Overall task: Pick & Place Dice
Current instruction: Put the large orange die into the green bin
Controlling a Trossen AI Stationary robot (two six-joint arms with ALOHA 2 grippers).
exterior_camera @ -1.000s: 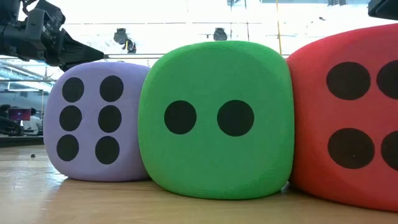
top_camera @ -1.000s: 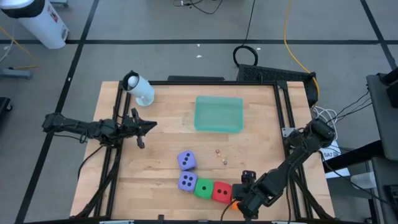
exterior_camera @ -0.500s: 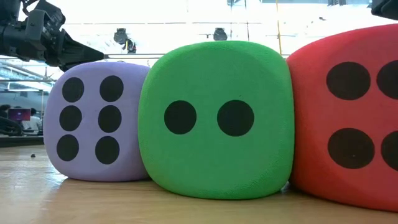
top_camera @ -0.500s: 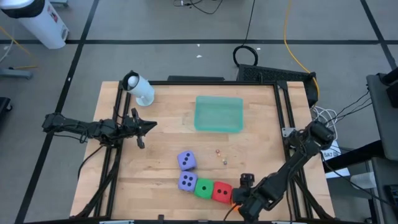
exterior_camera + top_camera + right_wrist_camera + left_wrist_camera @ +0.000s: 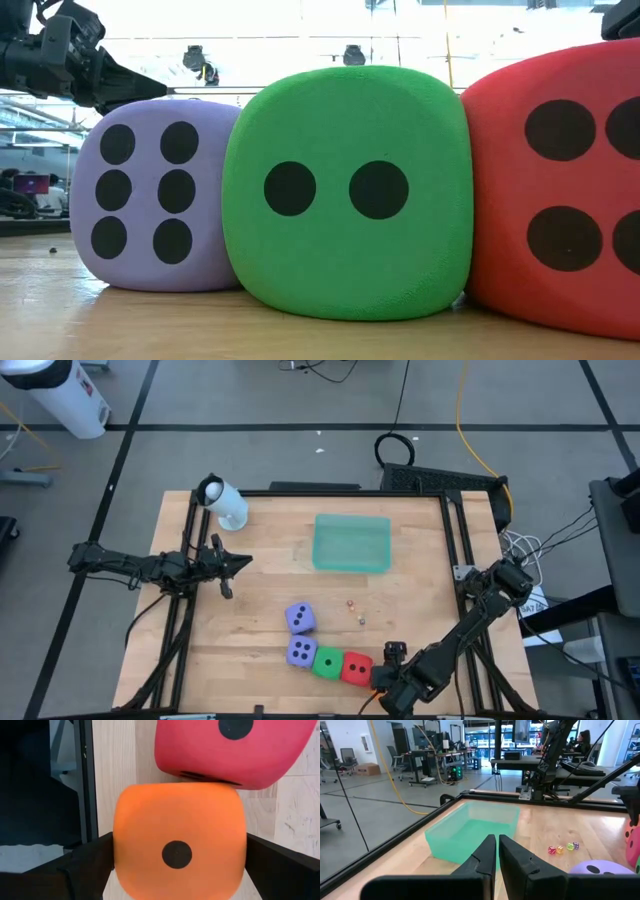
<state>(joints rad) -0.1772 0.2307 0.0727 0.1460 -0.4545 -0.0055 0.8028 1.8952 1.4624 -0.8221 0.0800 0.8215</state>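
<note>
A wooden table point(image 5: 250, 570) carries a teal tray point(image 5: 352, 542), a white cylinder point(image 5: 228, 505), tiny specks point(image 5: 355, 610) and purple point(image 5: 300, 618), purple point(image 5: 301, 652), green point(image 5: 327, 662), red point(image 5: 356, 668) and orange point(image 5: 180, 845) dice

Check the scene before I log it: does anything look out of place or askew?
Only small things: the upper purple foam die sits turned, apart from the row, and tiny coloured specks lie loose on the wooden table near the teal plastic tray.

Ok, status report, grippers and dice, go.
Right gripper open, jaws either side of orange die at table's near edge. Left gripper shut, idle at left side. Red die touching the orange one.
</note>
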